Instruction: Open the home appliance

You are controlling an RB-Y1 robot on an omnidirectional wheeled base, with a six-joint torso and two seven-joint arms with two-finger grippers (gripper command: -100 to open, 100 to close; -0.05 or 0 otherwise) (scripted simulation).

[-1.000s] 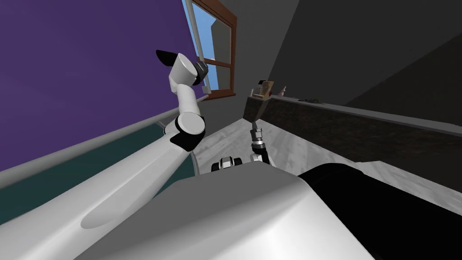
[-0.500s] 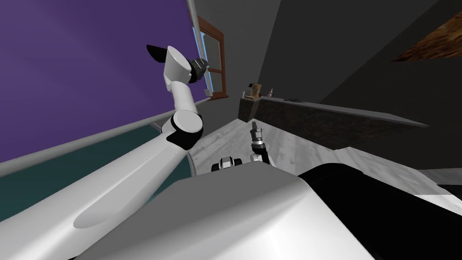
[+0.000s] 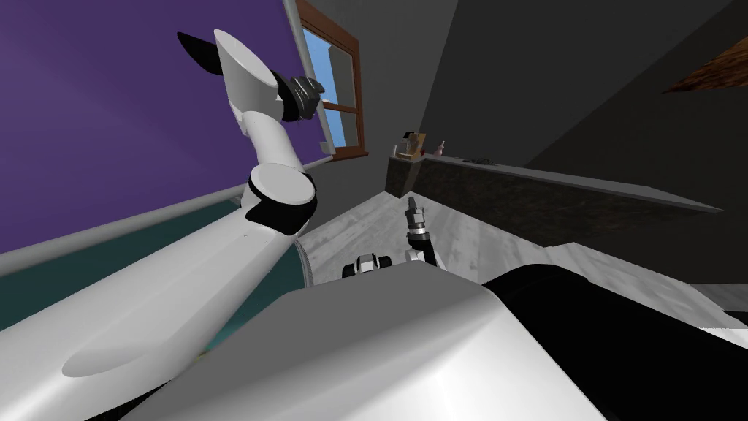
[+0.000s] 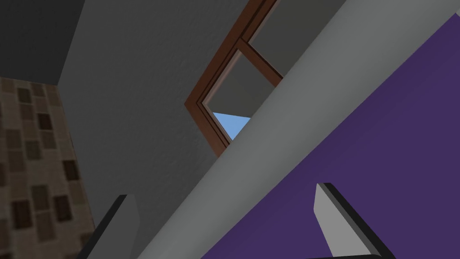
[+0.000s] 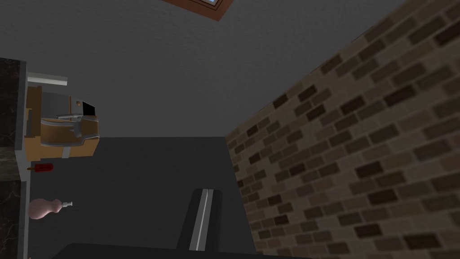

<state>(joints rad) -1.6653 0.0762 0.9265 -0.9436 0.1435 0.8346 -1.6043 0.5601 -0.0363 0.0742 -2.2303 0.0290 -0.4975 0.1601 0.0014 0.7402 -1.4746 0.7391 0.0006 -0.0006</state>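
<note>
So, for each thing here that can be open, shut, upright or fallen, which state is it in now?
left gripper, open, empty, raised beside the purple panel.
right gripper, shut, empty.
brown appliance on the counter, cannot tell whether open.
pink bottle, upright on the counter.

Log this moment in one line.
left gripper: open, high by purple panel | right gripper: shut, empty, low over pale floor | contact: none
</note>
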